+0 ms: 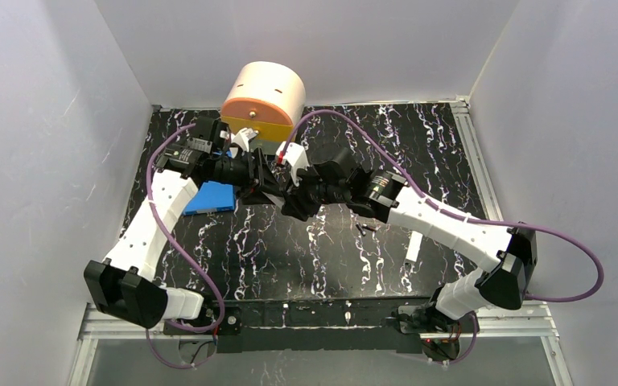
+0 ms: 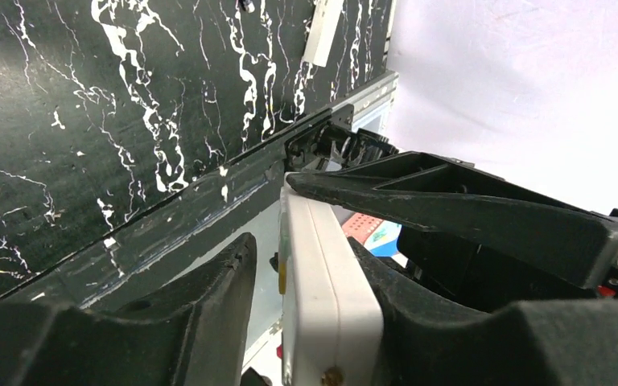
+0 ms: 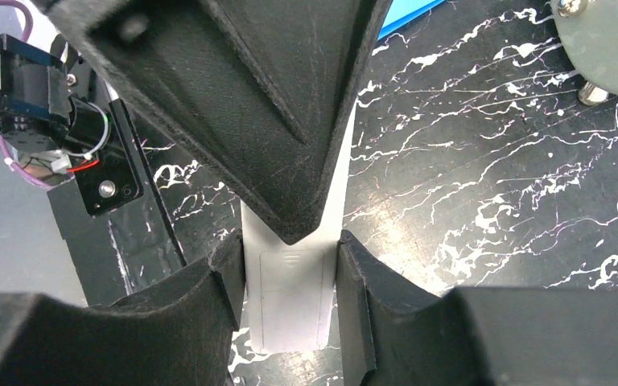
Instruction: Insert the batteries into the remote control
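While the remote control [image 3: 292, 301] is held above the desk [image 1: 290, 253], the right claw [image 3: 290, 261] is clamped on its sides; the left claw [image 2: 302, 257] straddles it, one finger touching, the other just clear (batteries [image 1: 364, 228] lie on the desk).

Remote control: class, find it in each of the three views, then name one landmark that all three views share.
Top external: remote control, a white sliver at centre, where the two arms meet.
Left wrist: bottom centre, seen edge-on.
Right wrist: bottom centre, a white strip seen flat-on.
Shared landmark: the black marbled tabletop.
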Controlling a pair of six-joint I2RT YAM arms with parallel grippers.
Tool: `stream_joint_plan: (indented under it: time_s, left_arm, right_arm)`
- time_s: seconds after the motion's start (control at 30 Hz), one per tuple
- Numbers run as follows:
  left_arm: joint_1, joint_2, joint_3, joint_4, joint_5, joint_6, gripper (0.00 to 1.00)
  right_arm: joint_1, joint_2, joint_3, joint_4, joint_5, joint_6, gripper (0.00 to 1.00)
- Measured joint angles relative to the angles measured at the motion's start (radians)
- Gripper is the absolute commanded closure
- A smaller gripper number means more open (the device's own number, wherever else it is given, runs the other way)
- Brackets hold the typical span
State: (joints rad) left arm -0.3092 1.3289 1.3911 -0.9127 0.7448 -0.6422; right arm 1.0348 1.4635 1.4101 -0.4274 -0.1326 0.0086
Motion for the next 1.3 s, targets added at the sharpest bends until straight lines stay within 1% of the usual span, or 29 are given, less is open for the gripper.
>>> stream_joint_plan:
  time_s: [0.07,0.17,0.23,0.27,0.3,0.33,0.37,0.4,0.43,0.5,0.6,0.7,0.77,0.8,0.83,0.9,0.97,1.03,1.13,1.2,1.27,1.3]
  left_arm:
    - [0.002,0.000,-0.016,0.005,0.016,-0.003,0.63]
    - [0.003,0.000,-0.024,0.017,0.039,-0.008,0.72]
    - [0.005,-0.002,-0.024,0.027,0.050,-0.008,0.81]
    - [0.005,-0.003,-0.026,0.032,0.050,-0.005,0.91]
    - [0.005,-0.004,-0.029,0.036,0.051,-0.004,1.00]
    - [0.005,-0.004,-0.034,0.042,0.057,0.001,1.00]
    - [0.006,-0.005,-0.037,0.047,0.060,0.003,1.00]
    - [0.006,-0.005,-0.039,0.051,0.057,0.005,1.00]
    - [0.006,-0.005,-0.041,0.054,0.062,-0.002,1.00]
    - [0.006,-0.007,-0.041,0.067,0.076,-0.007,1.00]
    - [0.006,-0.011,-0.040,0.099,0.096,-0.013,1.00]
    - [0.006,-0.011,-0.033,0.130,0.111,-0.017,1.00]
    - [0.008,-0.010,-0.019,0.153,0.121,-0.024,1.00]
    - [0.010,-0.009,-0.010,0.169,0.129,-0.027,1.00]
    - [0.013,-0.009,0.000,0.187,0.136,-0.032,1.00]
    - [0.015,-0.008,0.014,0.240,0.153,-0.050,1.00]
    - [0.019,-0.008,0.018,0.322,0.172,-0.083,1.00]
    - [0.019,-0.008,0.018,0.405,0.185,-0.132,1.00]
    - [0.019,-0.009,0.009,0.563,0.201,-0.235,1.00]
    - [0.019,-0.009,0.000,0.644,0.208,-0.294,1.00]
    - [0.019,-0.009,-0.011,0.716,0.214,-0.354,1.00]
    - [0.019,-0.009,-0.016,0.745,0.216,-0.378,1.00]
  right_arm:
    - [0.000,0.000,0.000,0.000,-0.006,-0.014,0.69]
    - [0.000,0.000,0.000,0.000,-0.012,-0.029,0.69]
    - [0.000,0.000,0.000,0.000,-0.018,-0.038,0.68]
    - [0.000,0.000,0.000,0.000,-0.022,-0.042,0.65]
    - [-0.001,0.000,0.000,0.002,-0.027,-0.043,0.59]
    - [-0.003,0.000,-0.002,0.005,-0.029,-0.042,0.49]
    - [-0.004,-0.001,-0.008,0.010,-0.031,-0.039,0.33]
    - [-0.005,-0.003,-0.014,0.016,-0.028,-0.036,0.20]
    - [-0.005,-0.004,-0.016,0.017,-0.026,-0.024,0.12]
    - [-0.005,-0.004,-0.016,0.014,-0.012,0.002,0.02]
    - [-0.013,-0.011,-0.023,0.015,-0.007,0.054,0.01]
    - [-0.062,-0.081,-0.103,0.086,-0.043,0.147,0.01]
    - [-0.152,-0.185,-0.220,0.185,-0.092,0.261,0.01]
    - [-0.221,-0.247,-0.295,0.274,-0.122,0.342,0.01]
    - [-0.277,-0.295,-0.345,0.330,-0.130,0.404,0.01]
    - [-0.425,-0.403,-0.480,0.519,-0.139,0.606,0.01]
    - [-0.488,-0.464,-0.570,0.661,-0.138,0.782,0.02]
    - [-0.493,-0.472,-0.600,0.744,-0.156,0.919,0.02]
    - [-0.484,-0.420,-0.588,0.830,-0.207,1.088,0.01]
    - [-0.482,-0.394,-0.574,0.840,-0.221,1.136,0.02]
    - [-0.476,-0.363,-0.549,0.854,-0.237,1.186,0.10]
    - [-0.474,-0.351,-0.539,0.861,-0.241,1.200,0.12]
